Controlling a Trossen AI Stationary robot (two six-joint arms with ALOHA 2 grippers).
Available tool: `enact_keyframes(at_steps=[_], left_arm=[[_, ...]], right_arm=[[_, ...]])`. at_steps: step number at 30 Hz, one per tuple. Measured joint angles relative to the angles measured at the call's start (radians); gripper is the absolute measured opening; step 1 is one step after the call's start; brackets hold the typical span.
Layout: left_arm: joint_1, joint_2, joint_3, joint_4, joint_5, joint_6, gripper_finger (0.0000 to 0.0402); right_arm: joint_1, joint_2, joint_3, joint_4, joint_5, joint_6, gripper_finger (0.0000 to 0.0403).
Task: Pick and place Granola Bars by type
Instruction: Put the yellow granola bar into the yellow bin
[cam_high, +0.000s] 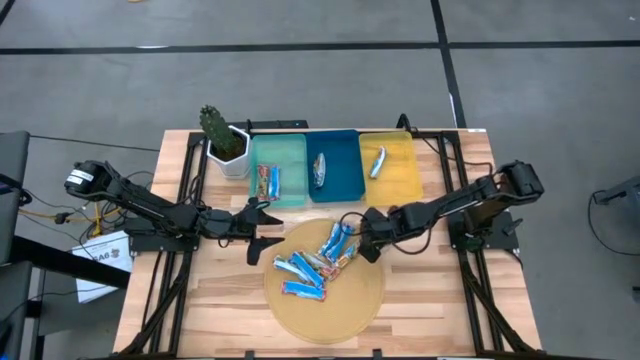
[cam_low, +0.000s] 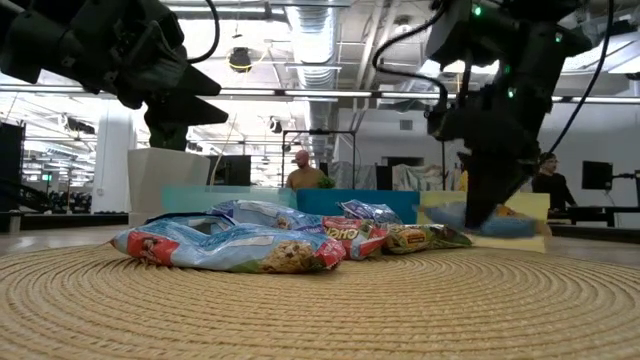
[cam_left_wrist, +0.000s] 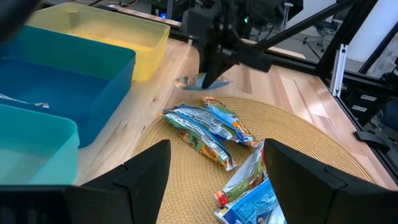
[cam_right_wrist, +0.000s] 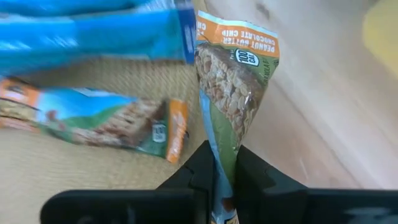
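foil-wrapped granola bars (cam_high: 318, 265) are mostly lying in a loose heap on the round woven mat (cam_high: 350, 310), so the sorting is looking barely started. four are already sitting in the trays: two in the teal tray (cam_high: 290, 155), one in the blue tray (cam_high: 342, 150) and one in the yellow tray (cam_high: 400, 185). roughly half a dozen or more are waiting on the mat, and i am judging most of the work as still ahead.

the right gripper (cam_right_wrist: 225, 169) is pinching one end of a peanut butter chocolate chip bar (cam_right_wrist: 236, 87) between its closed fingers, the wrapper standing up beyond the fingertips. it is working at the mat's edge, with the heap just beside it and the yellow tray a little beyond. whether the bar is clear of the mat i cannot tell. which tray suits this type is a guess; the wrappers already in the trays are too small to read.

the left gripper (cam_high: 262, 228) is waiting with fingers spread wide and nothing between them, the heap just ahead of it and the teal tray off to one side.

everything is resting on a pale wooden slatted table (cam_high: 440, 310), with a potted cactus (cam_high: 222, 140) in a white pot next to the teal tray. behind the table a bright workshop with ceiling ducts is showing, and two people (cam_low: 303, 172) are sitting far back.
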Motion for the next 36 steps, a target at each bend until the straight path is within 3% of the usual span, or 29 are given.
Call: enact_keyframes(at_steps=[18,27,36], left_arm=[[0.0,0.0,0.0,0.002,-0.031,0.0,0.0249],[0.0,0.0,0.0,0.004,-0.031,0.0,0.0249],[0.0,0.0,0.0,0.004,-0.031,0.0,0.0249]], right_arm=[[-0.107,-0.326,0.0,-0.004,0.216,-0.116,0.0026],[-0.154,-0.429,0.001,0.033,0.216,-0.184,0.0022],[-0.173,-0.439,0.001,0.033,0.215,-0.201,0.002]])
